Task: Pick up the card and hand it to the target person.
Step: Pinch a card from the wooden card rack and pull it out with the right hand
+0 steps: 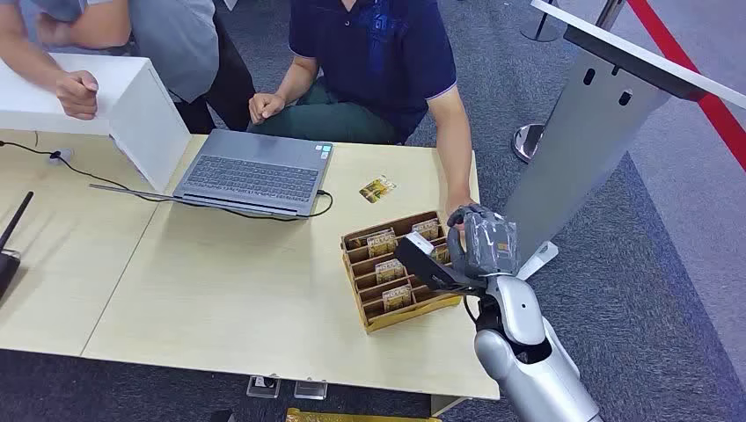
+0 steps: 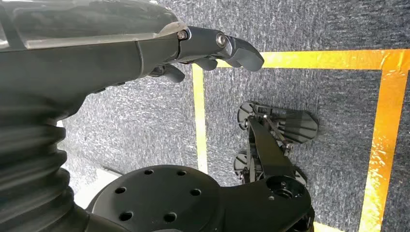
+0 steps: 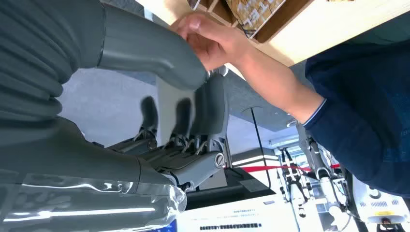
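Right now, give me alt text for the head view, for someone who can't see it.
The robot's right hand is raised beside a wooden card tray on a table, meeting a seated person's hand. A laptop sits open behind, with one loose card nearby.

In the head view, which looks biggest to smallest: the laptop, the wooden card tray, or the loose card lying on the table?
1. Laptop, clearly largest.
2. Wooden card tray, though the right hand covers one corner.
3. Loose card, by far the smallest.
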Controlling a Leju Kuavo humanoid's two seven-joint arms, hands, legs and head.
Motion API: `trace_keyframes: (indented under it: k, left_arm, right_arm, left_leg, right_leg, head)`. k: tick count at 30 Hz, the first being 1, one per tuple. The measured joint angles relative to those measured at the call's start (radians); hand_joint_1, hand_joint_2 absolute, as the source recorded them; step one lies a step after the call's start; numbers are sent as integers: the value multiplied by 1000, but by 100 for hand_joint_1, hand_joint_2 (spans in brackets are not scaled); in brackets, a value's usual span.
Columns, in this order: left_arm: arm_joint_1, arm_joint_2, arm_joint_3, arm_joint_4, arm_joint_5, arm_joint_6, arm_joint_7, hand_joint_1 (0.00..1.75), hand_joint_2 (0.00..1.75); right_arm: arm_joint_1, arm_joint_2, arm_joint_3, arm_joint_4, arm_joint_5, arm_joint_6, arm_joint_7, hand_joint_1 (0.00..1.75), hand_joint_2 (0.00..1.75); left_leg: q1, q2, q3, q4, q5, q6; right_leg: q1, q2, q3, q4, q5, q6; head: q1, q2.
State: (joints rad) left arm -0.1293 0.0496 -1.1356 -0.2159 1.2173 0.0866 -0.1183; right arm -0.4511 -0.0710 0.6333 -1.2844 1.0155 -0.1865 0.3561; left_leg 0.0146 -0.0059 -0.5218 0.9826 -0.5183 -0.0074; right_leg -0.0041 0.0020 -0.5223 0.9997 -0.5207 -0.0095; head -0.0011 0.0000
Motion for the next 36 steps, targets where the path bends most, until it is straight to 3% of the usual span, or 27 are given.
trace_keyframes:
  k: [4, 15, 20, 36]
  left_arm:
    - [0, 0, 0, 0, 0, 0, 0, 0, 175]
    - [-5, -1, -15, 0, -5, 0, 5, 0, 175]
    - [-7, -2, -19, 0, -5, -1, 6, 0, 175]
    - [-10, -2, -24, 0, -10, -3, 7, 0, 175]
  right_arm:
    - [-11, 0, 8, 6, 4, 7, 2, 128, 175]
    - [-17, -3, 20, 25, -2, 21, 12, 65, 175]
    - [-17, -3, 26, 32, -9, 24, 16, 60, 175]
    - [-16, -2, 43, 72, -29, 23, 1, 76, 175]
  left_leg:
    - [0, 0, 0, 0, 0, 0]
    - [0, 0, 0, 0, 0, 0]
    - [0, 0, 0, 0, 0, 0]
    - [0, 0, 0, 0, 0, 0]
  right_leg:
    - [0, 0, 0, 0, 0, 0]
    - [0, 0, 0, 0, 0, 0]
    - [0, 0, 0, 0, 0, 0]
    - [0, 0, 0, 0, 0, 0]
  head:
    - [0, 0]
    - [0, 0]
    - [0, 0]
    - [0, 0]
